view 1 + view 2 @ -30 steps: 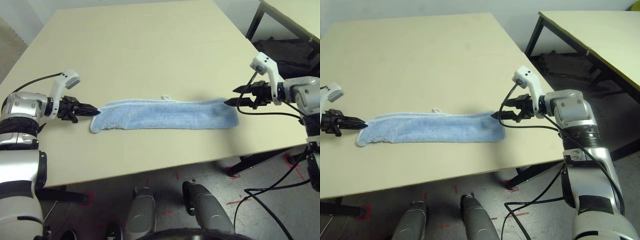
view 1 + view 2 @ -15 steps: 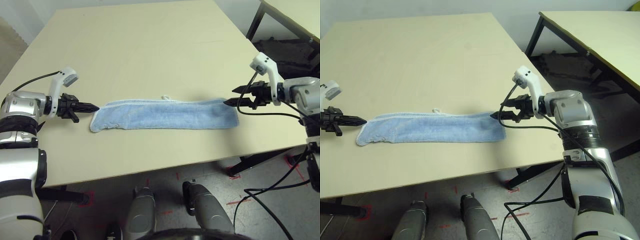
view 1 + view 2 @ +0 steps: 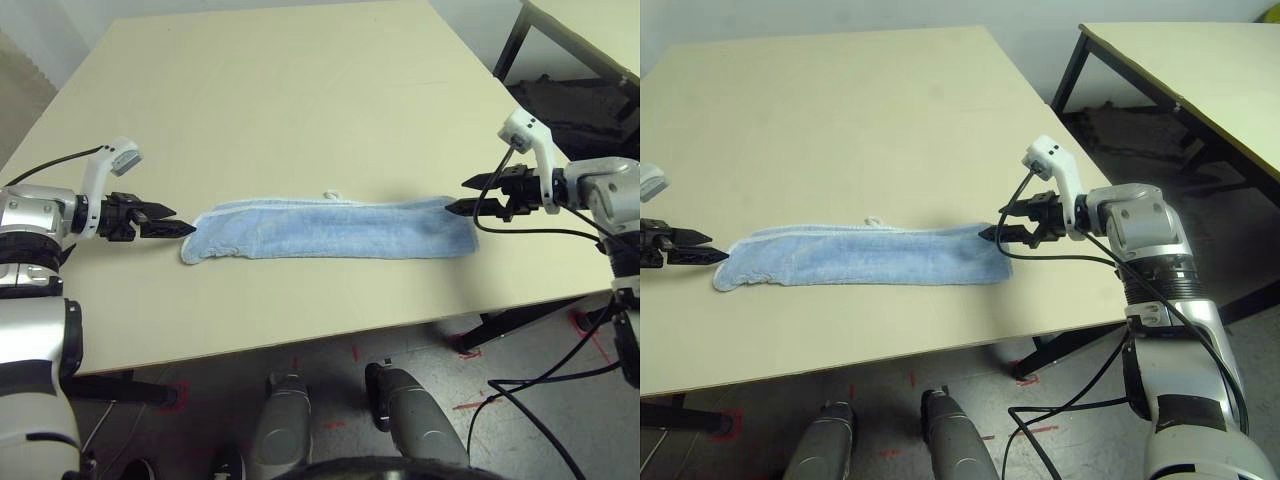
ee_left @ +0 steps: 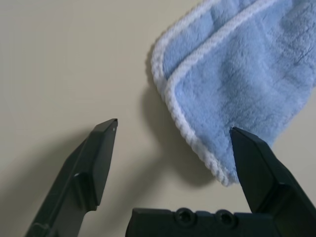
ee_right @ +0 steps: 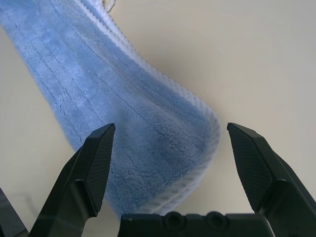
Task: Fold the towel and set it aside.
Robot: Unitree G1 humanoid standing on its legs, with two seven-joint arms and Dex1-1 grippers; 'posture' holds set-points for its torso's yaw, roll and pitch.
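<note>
Left eye view: we see the towel lying flat as a long folded strip across the near part of the table, its long axis running left to right. Left gripper sits just off the towel's left end, tips pointing along the strip; jaws parted, nothing in them. Right gripper hangs at the right end, tips over the far corner, jaws spread wide and empty. Each arm has one end; neither is clearly the nearer.

Right eye view: same layout. A small white loop sticks out from the far long edge.

Left wrist view: jaws wide apart. The rounded towel end, white edging in two layers, lies ahead and toward one finger, which overlaps its tip; whether it touches we cannot tell. Bare table under the other finger.

Right wrist view: jaws wide apart, the folded end centred between them, just ahead.

Our judgement: the next fold runs end to end along the long axis, so a straight approach along the strip suits either arm.
</note>
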